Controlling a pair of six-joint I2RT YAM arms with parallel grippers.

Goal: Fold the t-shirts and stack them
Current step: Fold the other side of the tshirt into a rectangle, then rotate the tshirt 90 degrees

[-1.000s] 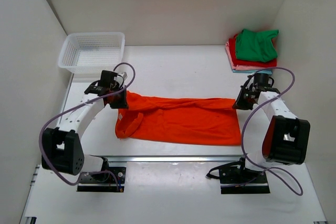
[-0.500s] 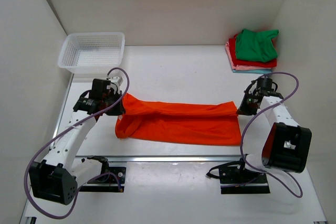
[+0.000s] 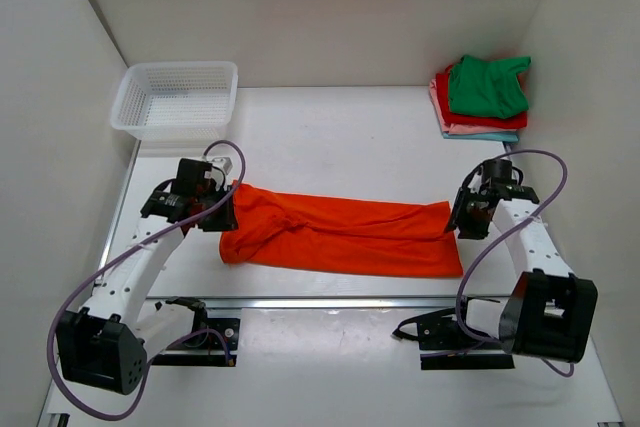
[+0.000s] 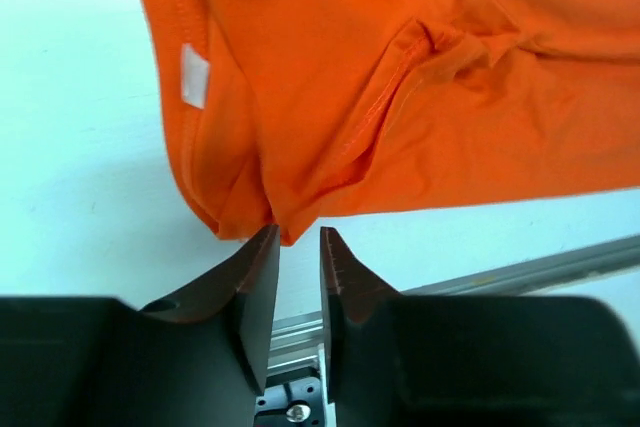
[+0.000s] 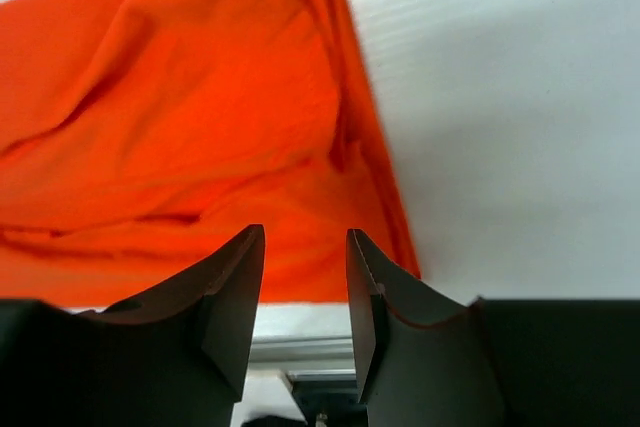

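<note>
Orange t-shirt (image 3: 340,237) lies stretched along desk (image 3: 330,137) front. L fingers (image 4: 250,287) hover at neck-end fold, R fingers (image 5: 235,287) hover at hem end. Soft, light, floppy: grip corners, hold it taut.

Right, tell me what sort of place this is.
Probably a robot lab test cell, not a home: bare white walls box in a white table holding an orange shirt, a folded stack and a basket.

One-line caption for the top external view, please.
Left arm and right arm, jaws partly open, hover at opposite ends of the orange t-shirt; folded stack at far right.
</note>
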